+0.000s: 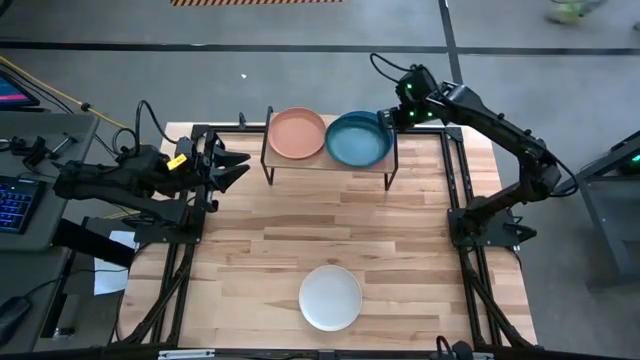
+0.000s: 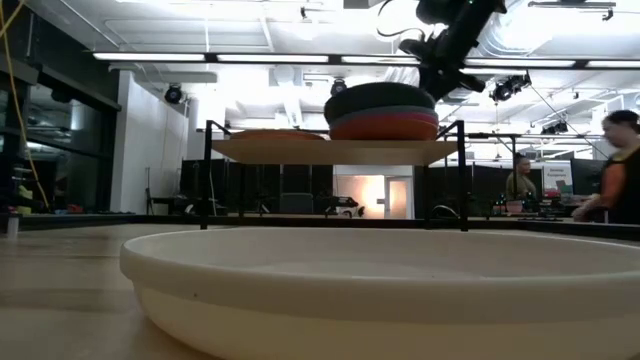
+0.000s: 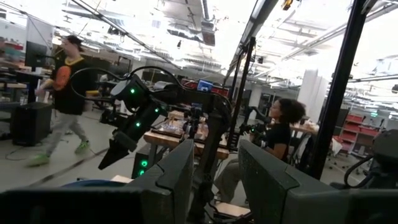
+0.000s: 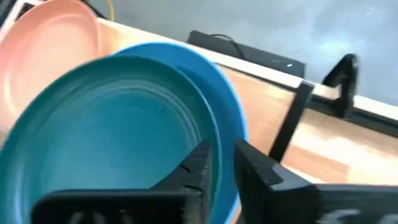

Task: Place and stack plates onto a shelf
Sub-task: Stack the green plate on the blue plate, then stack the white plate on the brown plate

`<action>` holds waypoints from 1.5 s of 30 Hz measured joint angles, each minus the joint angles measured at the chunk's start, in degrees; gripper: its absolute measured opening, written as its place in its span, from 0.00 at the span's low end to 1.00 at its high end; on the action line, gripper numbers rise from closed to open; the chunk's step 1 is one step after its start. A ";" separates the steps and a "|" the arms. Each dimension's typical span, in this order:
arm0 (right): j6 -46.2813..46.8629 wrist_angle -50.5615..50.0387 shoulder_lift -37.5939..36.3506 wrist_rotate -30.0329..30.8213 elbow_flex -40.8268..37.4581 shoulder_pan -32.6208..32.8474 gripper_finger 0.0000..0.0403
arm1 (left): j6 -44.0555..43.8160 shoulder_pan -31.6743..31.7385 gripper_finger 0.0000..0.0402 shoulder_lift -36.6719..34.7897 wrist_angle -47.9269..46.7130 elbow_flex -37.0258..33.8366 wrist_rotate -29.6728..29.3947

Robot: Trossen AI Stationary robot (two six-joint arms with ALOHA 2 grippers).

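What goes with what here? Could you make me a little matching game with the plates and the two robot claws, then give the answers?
1. white plate
2. salmon plate
3. green plate
4. left gripper

A. top of the stack on the shelf
B. off to the shelf's side, holding nothing
C. alone on the shelf
D. on the table, off the shelf

Pairs: 1-D, 2-C, 3-A, 4-B. The right gripper is at the green plate's rim.

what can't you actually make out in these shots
- Lower plates of the right-hand stack: the high view shows only a blue rim under the teal top plate; the low view shows just edges.
- Right gripper: its fingers straddle the teal plate's rim, but contact is unclear.
- Salmon plate: edge-on in the low view, so whether anything lies beneath is hidden.
- White plate: cut off by the low view's bottom edge.
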 joint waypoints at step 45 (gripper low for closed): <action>5.56 18.07 -17.13 11.91 -24.37 56.12 0.01 | -5.87 0.00 0.28 10.43 -0.46 0.00 -2.13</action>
